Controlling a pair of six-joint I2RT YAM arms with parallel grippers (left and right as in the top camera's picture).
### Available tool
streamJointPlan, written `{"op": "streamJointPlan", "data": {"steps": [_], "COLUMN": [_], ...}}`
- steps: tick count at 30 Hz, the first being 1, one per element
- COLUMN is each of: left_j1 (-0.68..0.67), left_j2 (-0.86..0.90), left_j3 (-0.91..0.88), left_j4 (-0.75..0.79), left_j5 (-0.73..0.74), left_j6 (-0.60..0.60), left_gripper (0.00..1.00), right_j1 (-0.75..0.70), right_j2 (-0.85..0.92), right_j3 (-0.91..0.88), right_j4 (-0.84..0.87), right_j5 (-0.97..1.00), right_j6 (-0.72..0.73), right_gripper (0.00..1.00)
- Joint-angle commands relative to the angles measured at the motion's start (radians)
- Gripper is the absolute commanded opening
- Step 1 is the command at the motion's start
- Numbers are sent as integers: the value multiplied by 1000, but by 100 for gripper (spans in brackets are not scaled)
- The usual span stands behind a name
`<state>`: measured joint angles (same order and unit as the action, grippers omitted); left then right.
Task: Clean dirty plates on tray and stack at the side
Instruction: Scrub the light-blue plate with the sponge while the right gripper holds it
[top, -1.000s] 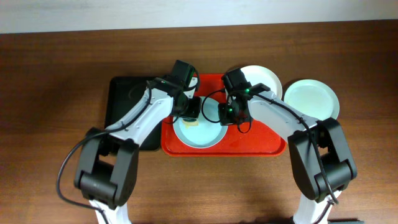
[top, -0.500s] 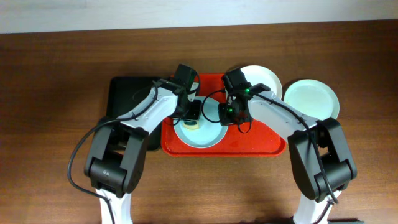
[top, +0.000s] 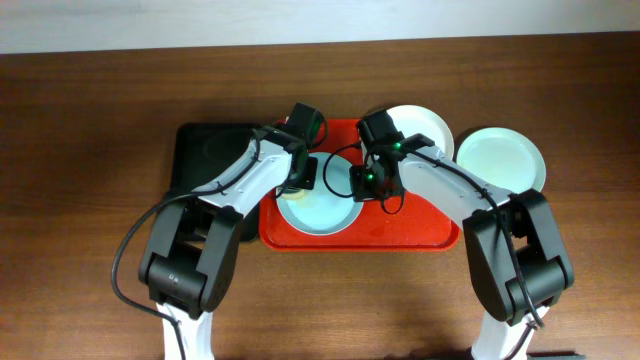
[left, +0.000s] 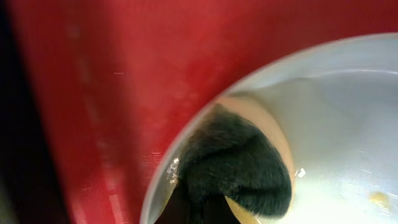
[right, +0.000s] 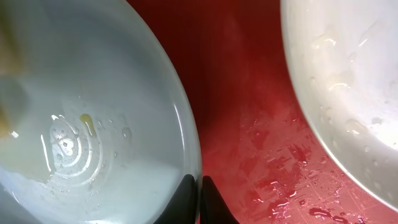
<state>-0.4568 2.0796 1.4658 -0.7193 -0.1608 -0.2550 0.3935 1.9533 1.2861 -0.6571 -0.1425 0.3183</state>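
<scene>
A pale blue plate lies on the red tray. My left gripper is shut on a yellow sponge with a dark scouring side and presses it on the plate's upper left rim. My right gripper is shut on the plate's right rim; it also shows in the overhead view. Small yellow smears and water sit in the plate. A white plate lies at the tray's upper right corner. Another pale blue plate lies on the table to the right.
A black tray lies to the left of the red tray, under my left arm. The red tray's floor is wet between the two plates. The wall edge runs along the table's far side.
My left gripper has slid the sponge left, from the plate's upper middle to its upper left rim. The right gripper has not moved.
</scene>
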Motion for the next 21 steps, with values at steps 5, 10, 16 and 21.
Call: {"op": "streamJointPlan", "data": {"steps": [5,10,16,21], "left_j1": [12,12,11,10], "left_j2": [-168,-274,-257,-190], "left_j3": [65,82,69,66], "left_j4": [-55,-66,-133,-166], "left_j5": [-29,-17,126,171], "left_j6": [-10,-48,-48,-47], "left_gripper": [0,0,0,0], "right_j1": [-3,-3,-3,-3], "right_j2": [-23,-23,-23,-23], "right_j3": [9,9,9,9], "right_j4": [-13,-17,-16,-17], "right_j5": [15,15,15,15], "right_j6": [3,3,3,3], "right_gripper": [5,5,5,5]}}
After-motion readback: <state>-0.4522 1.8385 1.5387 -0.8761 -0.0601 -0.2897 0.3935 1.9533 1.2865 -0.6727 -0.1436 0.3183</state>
